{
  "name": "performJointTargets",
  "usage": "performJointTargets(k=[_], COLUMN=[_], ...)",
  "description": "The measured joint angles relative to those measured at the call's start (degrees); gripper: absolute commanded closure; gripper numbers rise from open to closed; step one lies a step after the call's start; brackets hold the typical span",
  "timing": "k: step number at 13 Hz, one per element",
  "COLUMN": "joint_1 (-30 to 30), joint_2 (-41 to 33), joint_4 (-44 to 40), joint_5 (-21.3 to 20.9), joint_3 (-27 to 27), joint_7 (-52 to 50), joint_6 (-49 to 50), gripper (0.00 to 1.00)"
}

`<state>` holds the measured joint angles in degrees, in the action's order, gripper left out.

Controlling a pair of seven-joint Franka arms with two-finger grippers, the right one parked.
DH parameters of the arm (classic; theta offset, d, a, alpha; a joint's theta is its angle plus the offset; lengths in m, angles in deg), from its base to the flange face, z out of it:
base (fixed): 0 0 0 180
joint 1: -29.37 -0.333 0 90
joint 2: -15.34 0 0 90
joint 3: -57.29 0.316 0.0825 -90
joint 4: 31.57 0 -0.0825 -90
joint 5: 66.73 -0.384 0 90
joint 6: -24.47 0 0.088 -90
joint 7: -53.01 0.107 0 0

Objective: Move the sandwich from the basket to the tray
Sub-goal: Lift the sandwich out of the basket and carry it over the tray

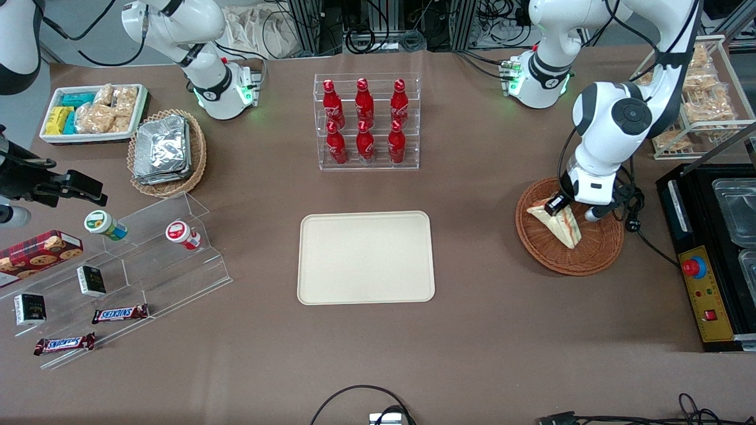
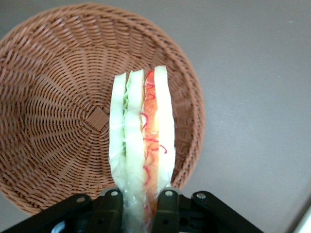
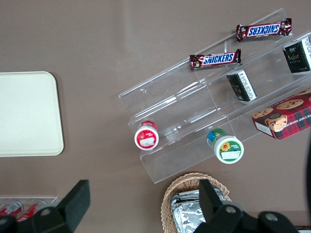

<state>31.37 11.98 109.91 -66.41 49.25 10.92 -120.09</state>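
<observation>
The hand (image 1: 572, 208), clamped on the sandwich (image 1: 560, 222), sits over the basket (image 1: 593, 255). Bare desk (image 1: 478, 236) lies between basket and tray (image 1: 365, 257); the bottle rack (image 1: 366, 122) stands farther from the front camera.

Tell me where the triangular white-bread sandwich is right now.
The triangular white-bread sandwich is clamped in the left gripper, over the round reddish-brown wicker basket toward the working arm's end of the table, not on the cream rectangular tray.

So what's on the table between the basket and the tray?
Nothing: in the front view only bare brown table separates the basket from the tray. The claw grips the sandwich over the basket.
</observation>
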Motion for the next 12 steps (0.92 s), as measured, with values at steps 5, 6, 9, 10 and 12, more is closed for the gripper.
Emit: performJointTargets(k=[5,6,9,10,12], joint_1=[0.13,0.16,0.22,0.23,0.25], joint_2=[0.24,0.86,3.71,4.76,6.85], joint_4=[-14.15,-17.46,-23.89,-25.01,-26.58], joint_5=[0.00,0.00,-0.35,-1.35,-3.64], joint_3=[-5.57,-7.02,-10.77,-12.01,-14.50], joint_7=[1.67,1.65,1.39,1.37,1.30], joint_6=[15.78,18.11,20.31,20.36,20.36], gripper=[0.89,0.89,0.89,0.88,0.88])
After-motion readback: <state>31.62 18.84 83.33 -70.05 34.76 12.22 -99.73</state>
